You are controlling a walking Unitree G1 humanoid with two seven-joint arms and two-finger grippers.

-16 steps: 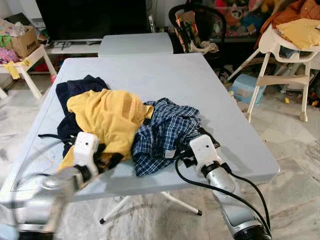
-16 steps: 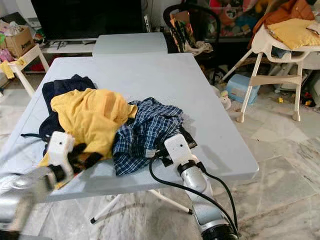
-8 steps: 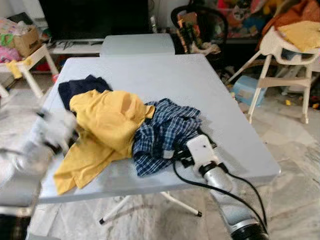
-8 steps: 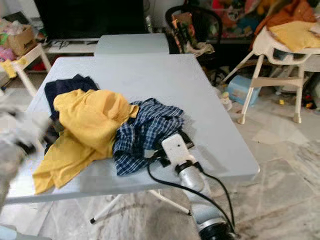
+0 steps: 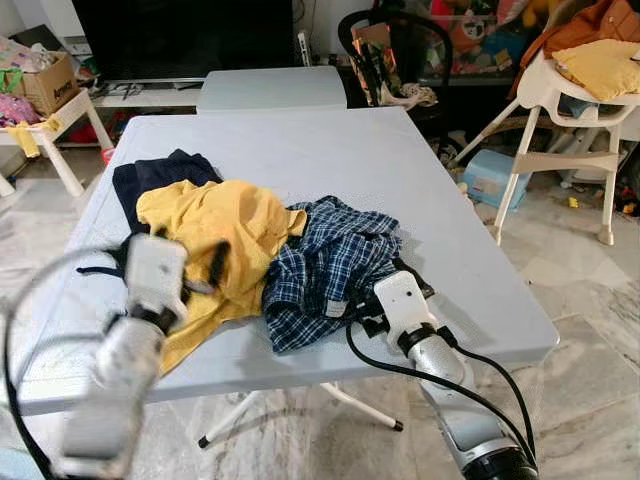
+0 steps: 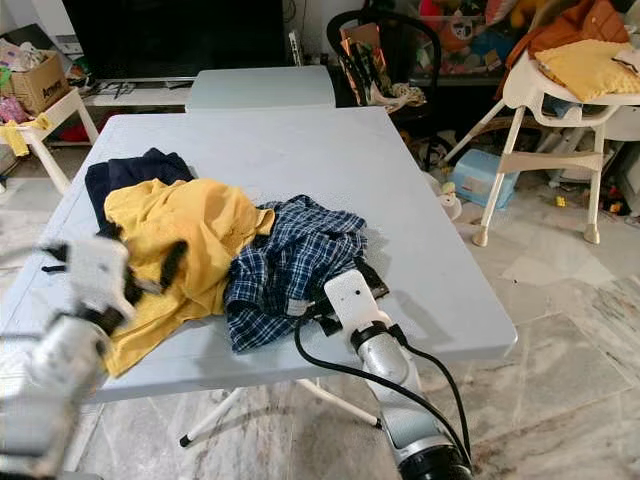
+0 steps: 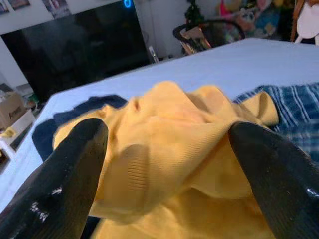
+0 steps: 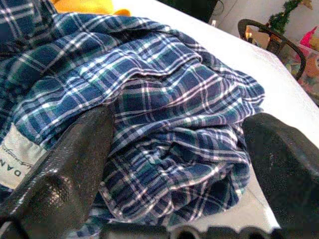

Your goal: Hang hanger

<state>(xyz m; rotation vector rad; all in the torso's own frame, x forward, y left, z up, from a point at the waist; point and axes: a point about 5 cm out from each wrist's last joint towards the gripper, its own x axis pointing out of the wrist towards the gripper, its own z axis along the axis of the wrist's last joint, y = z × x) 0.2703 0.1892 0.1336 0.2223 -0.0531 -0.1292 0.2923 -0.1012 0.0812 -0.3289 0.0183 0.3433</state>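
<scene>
A yellow shirt [image 5: 215,225] lies bunched on the grey table [image 5: 330,150], over a navy garment [image 5: 150,178]. A blue plaid shirt [image 5: 335,255] is heaped against its right side. My left gripper [image 5: 178,262] is open at the yellow shirt's front left, and in the left wrist view the two black fingers [image 7: 65,174] stand wide on either side of the yellow cloth [image 7: 169,134]. My right gripper [image 5: 358,305] is open at the plaid shirt's front edge, its fingers [image 8: 65,169] straddling the plaid folds [image 8: 164,114] near a white label [image 8: 17,157].
A smaller grey table [image 5: 270,88] and a dark TV [image 5: 180,35] stand behind. A black chair [image 5: 395,50] and a white high chair [image 5: 570,110] holding yellow cloth are at the back right. A blue box [image 5: 490,175] sits on the marble floor.
My left arm swung out to the left edge, then came back in against the yellow shirt. The shirt's front flap has shifted. The right arm has stayed put.
</scene>
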